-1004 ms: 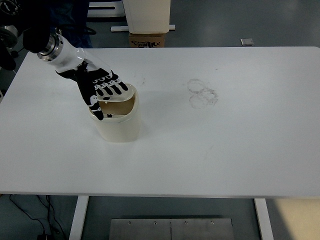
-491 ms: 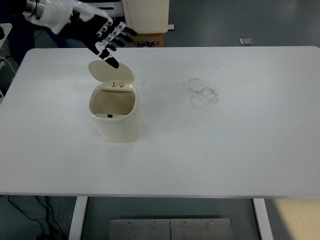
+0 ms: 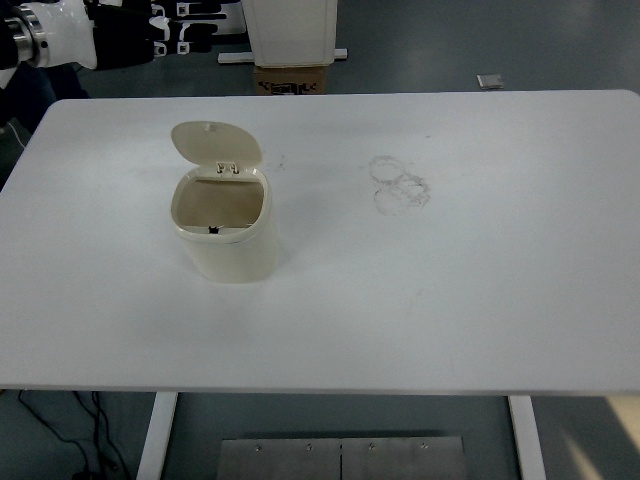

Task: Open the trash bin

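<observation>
The cream trash bin (image 3: 225, 235) stands on the left half of the white desk (image 3: 450, 280), its lid (image 3: 216, 143) tipped up and back on the hinge. Its inside looks bare and brownish. The left hand (image 3: 150, 30) hovers beyond the desk's far-left corner, well clear of the bin, fingers (image 3: 195, 22) stretched out flat, gripping nothing. Faint ring smudges (image 3: 400, 187) mark the desk's middle.
</observation>
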Robot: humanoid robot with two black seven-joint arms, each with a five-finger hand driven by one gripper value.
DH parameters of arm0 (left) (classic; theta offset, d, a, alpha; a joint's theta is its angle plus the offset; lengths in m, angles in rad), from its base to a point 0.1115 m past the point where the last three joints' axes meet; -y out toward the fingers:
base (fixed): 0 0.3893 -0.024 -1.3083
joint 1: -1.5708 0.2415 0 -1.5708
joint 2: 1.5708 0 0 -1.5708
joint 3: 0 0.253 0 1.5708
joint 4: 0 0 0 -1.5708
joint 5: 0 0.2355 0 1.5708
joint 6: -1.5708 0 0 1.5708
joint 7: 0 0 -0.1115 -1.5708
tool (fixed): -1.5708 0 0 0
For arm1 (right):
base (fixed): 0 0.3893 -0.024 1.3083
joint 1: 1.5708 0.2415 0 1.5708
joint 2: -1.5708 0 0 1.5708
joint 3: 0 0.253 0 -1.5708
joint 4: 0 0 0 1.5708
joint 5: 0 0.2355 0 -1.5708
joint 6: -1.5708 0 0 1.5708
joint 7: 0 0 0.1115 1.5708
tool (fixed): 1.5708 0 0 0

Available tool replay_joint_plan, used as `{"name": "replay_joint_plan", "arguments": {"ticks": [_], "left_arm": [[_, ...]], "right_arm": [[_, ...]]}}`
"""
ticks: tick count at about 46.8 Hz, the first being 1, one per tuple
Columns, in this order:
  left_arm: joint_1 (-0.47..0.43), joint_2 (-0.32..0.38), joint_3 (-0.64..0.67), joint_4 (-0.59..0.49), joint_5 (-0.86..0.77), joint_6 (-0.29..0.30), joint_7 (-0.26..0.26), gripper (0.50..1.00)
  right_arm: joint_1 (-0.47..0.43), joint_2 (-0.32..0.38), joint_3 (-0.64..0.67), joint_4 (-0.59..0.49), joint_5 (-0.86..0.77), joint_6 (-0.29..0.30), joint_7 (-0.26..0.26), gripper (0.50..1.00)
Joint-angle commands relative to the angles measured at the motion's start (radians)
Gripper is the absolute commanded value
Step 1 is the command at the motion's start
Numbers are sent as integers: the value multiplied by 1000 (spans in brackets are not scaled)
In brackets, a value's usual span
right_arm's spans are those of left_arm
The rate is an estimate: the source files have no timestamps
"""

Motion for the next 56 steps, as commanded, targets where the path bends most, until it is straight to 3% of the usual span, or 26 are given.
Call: {"name": "replay_joint_plan", "arguments": {"ticks": [1,10,21,32,46,56], "left_arm": [[63,-24,-62,33,-3,3,-37,1000],[198,-86,-213,133,-5,3,-62,1000],[321,-155,-366,245,-12,3,-159,1000],[421,-176,-389,254,-29,3,-286,1000],[487,-285,-389,381,-57,-5,-289,1000],[493,-314,-394,417,-98,-3,-292,1000]], "right_arm": [[0,0,0,0,0,0,0,991],[0,0,0,0,0,0,0,991],[0,0,0,0,0,0,0,991],[0,0,0,0,0,0,0,991],[0,0,0,0,0,0,0,991],[0,0,0,0,-3,0,0,991]]}}
